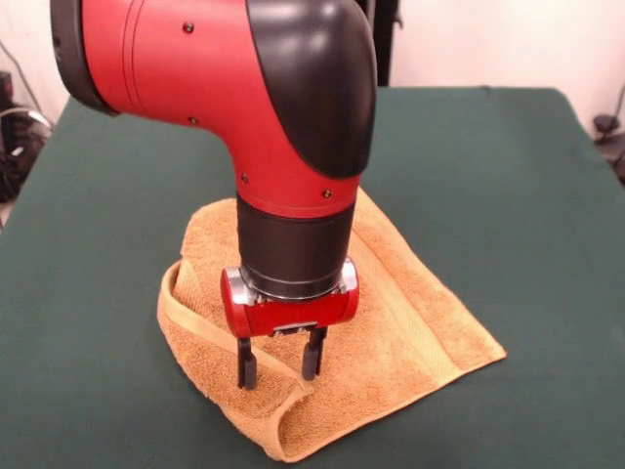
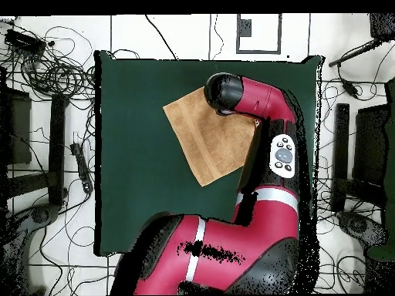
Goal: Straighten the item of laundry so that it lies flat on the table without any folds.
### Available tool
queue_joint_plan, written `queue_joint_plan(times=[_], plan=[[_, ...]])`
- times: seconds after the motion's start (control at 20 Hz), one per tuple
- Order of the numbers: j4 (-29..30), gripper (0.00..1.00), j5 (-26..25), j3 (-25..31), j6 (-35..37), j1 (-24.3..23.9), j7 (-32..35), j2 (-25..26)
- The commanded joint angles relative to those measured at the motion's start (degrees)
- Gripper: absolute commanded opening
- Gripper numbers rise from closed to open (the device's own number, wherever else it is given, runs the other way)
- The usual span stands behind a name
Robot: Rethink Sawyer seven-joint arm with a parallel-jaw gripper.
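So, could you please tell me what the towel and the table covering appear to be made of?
The towel looks like golden-orange terry cloth: a nubby, looped pile with a flatter woven band near one edge and a folded-over hem at the front. The table seems covered in dark green felt-like fabric, matte and smooth with no visible weave, though the exact fibre cannot be told.

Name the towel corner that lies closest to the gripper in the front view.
The folded-over corner at the towel's near edge, just below the open gripper. The flat right corner and the one behind the arm lie farther off.
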Motion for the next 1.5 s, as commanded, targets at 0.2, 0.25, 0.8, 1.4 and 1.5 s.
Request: queue_joint_plan(times=[0.2,0.25,0.8,1.4,1.5], plan=[[6.1,1.0,0.7,6.8,-1.5,0.9,8.0,1.0],[6.2,1.0,0.7,6.8,-1.7,0.9,8.1,1.0],[6.7,1.0,0.6,7.0,-3.8,0.9,8.4,1.2],[7.3,1.0,-0.5,8.6,-2.3,-5.7,0.4,0.5],[6.1,1.0,-1.1,8.9,-1.3,-8.7,-3.1,0.8]])
